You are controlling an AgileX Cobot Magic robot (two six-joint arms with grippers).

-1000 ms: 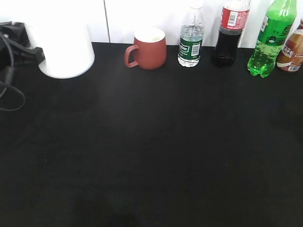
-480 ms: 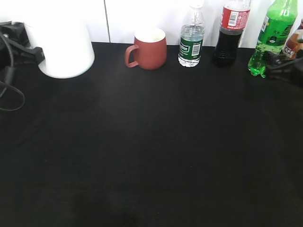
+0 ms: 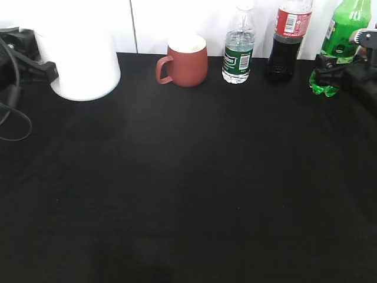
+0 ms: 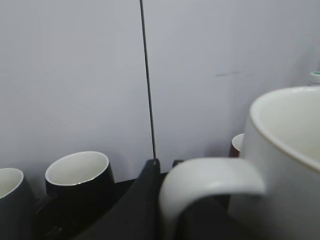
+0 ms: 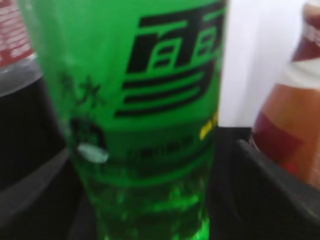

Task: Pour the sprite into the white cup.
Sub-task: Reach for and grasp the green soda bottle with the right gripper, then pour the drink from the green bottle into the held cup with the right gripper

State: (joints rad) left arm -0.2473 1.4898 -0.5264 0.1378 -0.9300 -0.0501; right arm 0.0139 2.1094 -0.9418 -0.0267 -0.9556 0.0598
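At the table's back right, the right gripper (image 3: 339, 62) stood open around the sprite (image 3: 340, 41), not yet closed. The left gripper (image 4: 165, 200), its grip unclear, met the white cup (image 3: 79, 59) far left. Next: squeeze, lift

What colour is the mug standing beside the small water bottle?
Terracotta red outside, pale inside: the mug shows best in the exterior view.

R end effector (image 3: 330, 66) moved in around sprite (image 3: 339, 44) base.
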